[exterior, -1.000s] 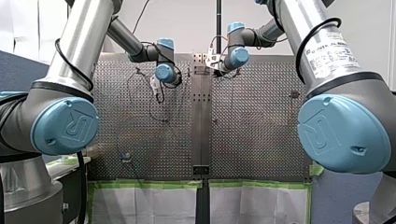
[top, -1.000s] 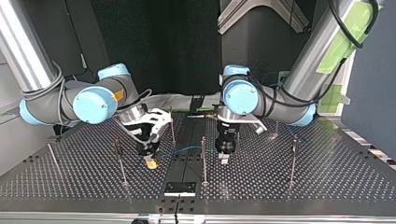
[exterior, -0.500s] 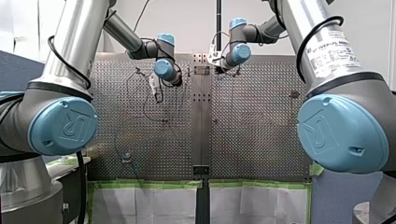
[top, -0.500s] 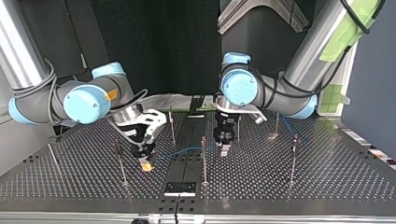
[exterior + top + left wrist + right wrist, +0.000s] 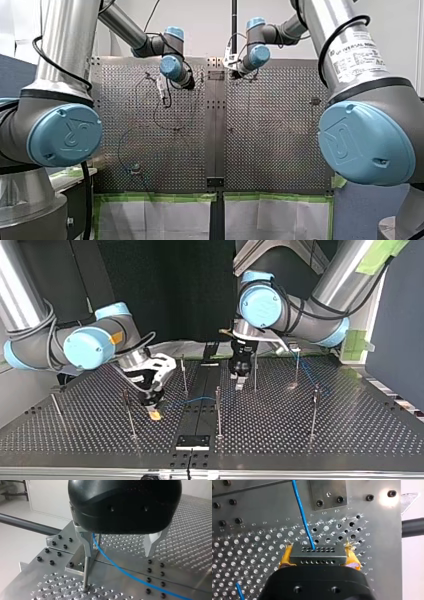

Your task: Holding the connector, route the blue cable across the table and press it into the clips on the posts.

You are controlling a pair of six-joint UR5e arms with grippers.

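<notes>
Over the table (image 5: 377, 527), right gripper (image 5: 318, 558) clamps the connector (image 5: 315, 552); left gripper (image 5: 117, 553) spread apart over blue cable (image 5: 120, 567).

Silver arms (image 5: 65, 45), blue joint caps (image 5: 65, 135)

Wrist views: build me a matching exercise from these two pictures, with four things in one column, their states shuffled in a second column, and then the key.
Things
1. connector
2. blue cable
3. my left gripper
4. post

States
A. open, with a finger on each side of the cable
B. upright in the table, close beside one of my left gripper's fingers
C. clamped between the yellow pads of my right gripper
D. leaves the connector's holed face and runs off over the table

Pairs: 1-C, 2-D, 3-A, 4-B
</notes>
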